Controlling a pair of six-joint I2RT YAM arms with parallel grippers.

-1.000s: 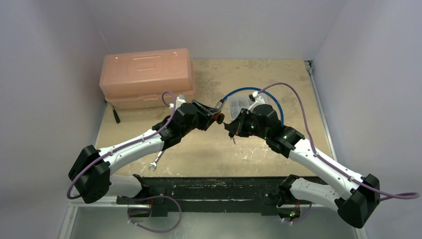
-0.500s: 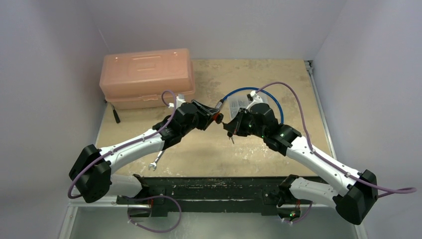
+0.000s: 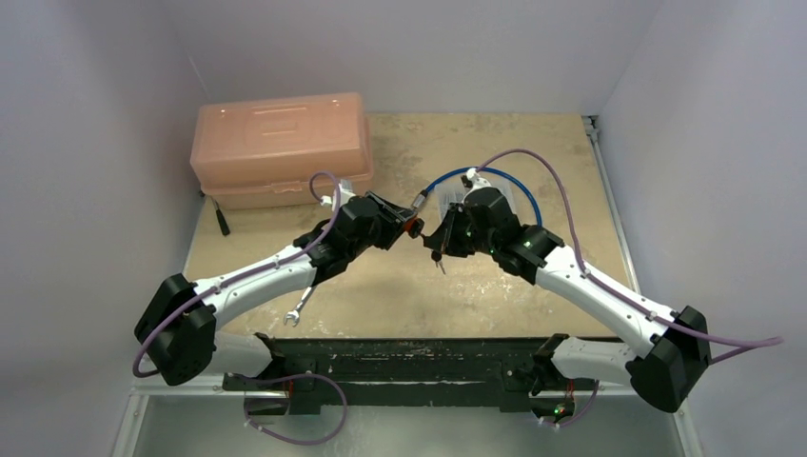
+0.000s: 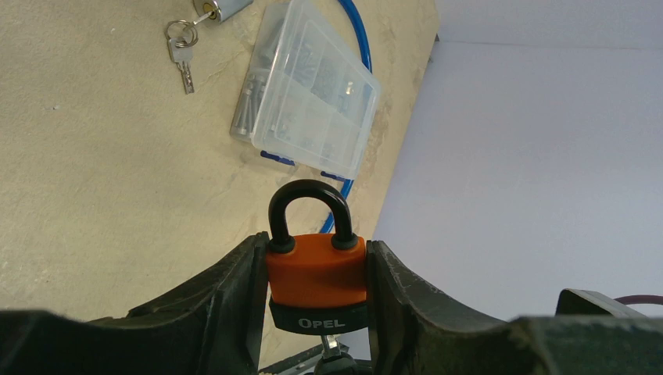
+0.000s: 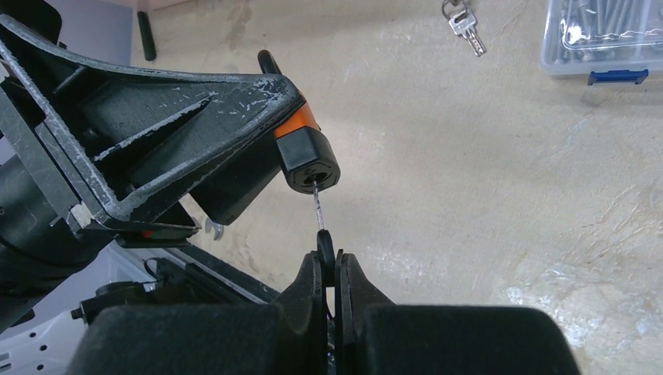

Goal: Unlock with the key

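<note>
Padlock: the orange OPEL padlock (image 4: 317, 273) is held up off the counter (image 3: 400, 286), about mid-counter, with its keyhole end pointing at the right arm.
Left jaws: closed on the padlock's two sides, gripping its body.
Key (image 5: 319, 211): its tip is in the keyhole, but much of the blade shows between the padlock and the bow.
Right jaws: pinched shut on the bow of the key, in line with the padlock.
Shackle (image 4: 308, 205): both legs are still seated in the padlock body, so it reads as locked.
Done: padlock presented, key lined up and started into the keyhole.
Left: by my reading, push the blade home, turn it, and free the shackle (no turn shows yet).
Room at the padlock: the two wrists meet nearly nose to nose, so there is little slack along the key's line. The bare counter below the padlock gives room for a twist.
Beyond the padlock: a clear organizer box (image 4: 309, 90), a blue cable (image 3: 533, 205) and spare keys (image 4: 181, 47) lie on the counter, apart from it.
Left of the padlock: a salmon toolbox (image 3: 279, 143) stands well apart, at the counter's far left corner.
Near side of the padlock: a wrench (image 3: 298, 309) lies by the left arm, clear of the work.
</note>
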